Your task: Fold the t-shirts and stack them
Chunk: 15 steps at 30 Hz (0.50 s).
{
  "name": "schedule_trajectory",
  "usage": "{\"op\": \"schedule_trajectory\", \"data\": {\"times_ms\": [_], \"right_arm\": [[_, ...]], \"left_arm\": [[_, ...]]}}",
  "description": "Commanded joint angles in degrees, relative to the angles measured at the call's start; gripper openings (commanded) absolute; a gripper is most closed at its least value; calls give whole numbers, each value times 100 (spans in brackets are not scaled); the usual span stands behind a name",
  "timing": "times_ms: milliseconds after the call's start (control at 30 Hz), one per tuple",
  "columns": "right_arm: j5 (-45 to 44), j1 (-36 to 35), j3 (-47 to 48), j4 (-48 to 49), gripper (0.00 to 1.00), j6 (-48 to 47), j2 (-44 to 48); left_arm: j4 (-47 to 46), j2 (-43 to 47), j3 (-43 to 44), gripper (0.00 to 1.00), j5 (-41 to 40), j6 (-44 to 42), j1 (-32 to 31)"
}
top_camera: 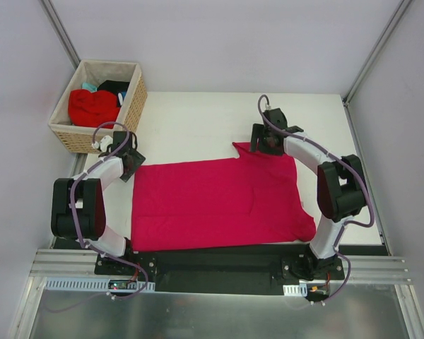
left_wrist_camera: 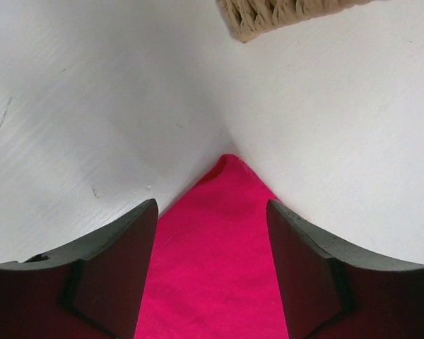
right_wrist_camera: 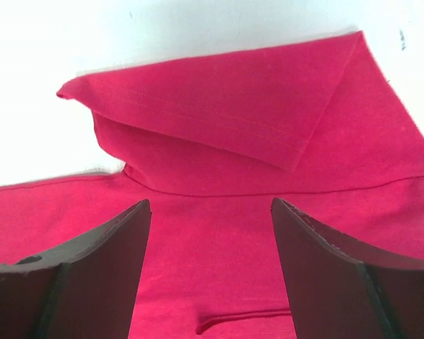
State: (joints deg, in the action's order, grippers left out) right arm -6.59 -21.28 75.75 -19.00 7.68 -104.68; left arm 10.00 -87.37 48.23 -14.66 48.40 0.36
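Opening stage of the first fold. Crimson-pink t-shirt (top_camera: 219, 205) spread flat over the near half of the white table (top_camera: 191, 120), body running left to right, far-right sleeve (right_wrist_camera: 198, 120) doubled over on itself. Left gripper (left_wrist_camera: 212, 212) poised at the far-left corner of the cloth, jaws well apart and straddling the pointed corner, nothing clamped. Right gripper (right_wrist_camera: 210, 208) low over the shirt just near of the folded sleeve, jaws likewise wide, nothing held. Wicker basket (top_camera: 74, 139) at the far left, close to the spread shirt, holding a brighter red t-shirt (top_camera: 92, 106) with black cloth (top_camera: 116, 87) and teal cloth (top_camera: 90, 86) behind it. Judged as early in the task: one garment laid out, none yet folded or stacked. Next move, by this reading: closing both pairs of jaws on the far edge, pinching cloth only and not the tabletop, then lifting and carrying that edge evenly toward the near side, so as to avoid skewing or dragging the thin fabric.
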Motion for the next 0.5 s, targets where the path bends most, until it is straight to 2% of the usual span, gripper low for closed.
{"op": "schedule_trajectory", "data": {"times_ms": [0,100,233,267,367,400,467], "right_arm": [[61,-96,-261,300,73,40,413],[316,-105,-516,660,73,101,615],[606,-201,-710,907,73,172,792],[789,-236,-719,916,73,146,792],[844,-429,-719,916,73,111,792],[835,-491,-728,925,73,93,792],[817,-623,-771,916,73,67,792]], "left_arm": [[-226,-184,65,62,146,-24,-27],[-849,88,-470,61,927,90,-10],[-2471,930,-1665,64,2253,292,166],[-2781,1054,-1841,66,2787,327,270],[-3449,1363,-2352,76,3581,617,603],[-3504,1415,-2544,82,3914,713,719],[-3401,1609,-2704,86,4145,820,1035]]}}
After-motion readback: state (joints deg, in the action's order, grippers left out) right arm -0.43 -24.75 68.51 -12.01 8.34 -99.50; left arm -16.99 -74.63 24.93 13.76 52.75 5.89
